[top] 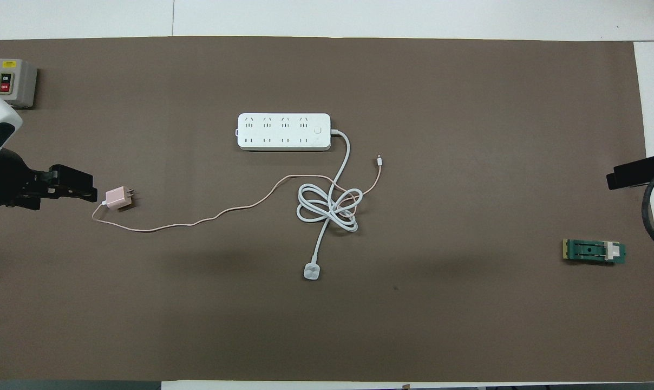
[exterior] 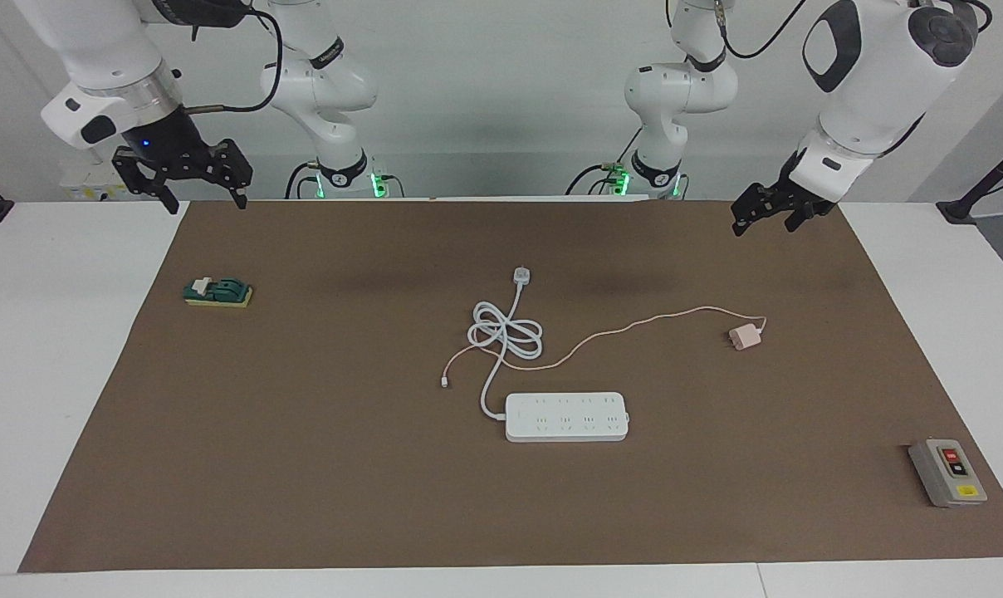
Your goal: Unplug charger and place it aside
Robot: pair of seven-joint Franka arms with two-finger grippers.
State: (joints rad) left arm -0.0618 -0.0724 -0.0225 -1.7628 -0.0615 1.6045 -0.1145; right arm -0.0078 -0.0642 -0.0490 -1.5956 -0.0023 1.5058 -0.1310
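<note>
Charger [exterior: 744, 337] lies unplugged on the table [exterior: 302, 465], well apart from the power strip [exterior: 566, 416], toward the left arm's end. Left gripper [exterior: 765, 218] and right gripper [exterior: 204, 198] hang raised, fingers apart.

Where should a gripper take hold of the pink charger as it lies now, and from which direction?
Probably the cube body of the charger, gripping its flat sides from straight above. It lies on the brown mat, already out of the power strip, prongs at one end and cable at the other, so close across the free sides.
</note>
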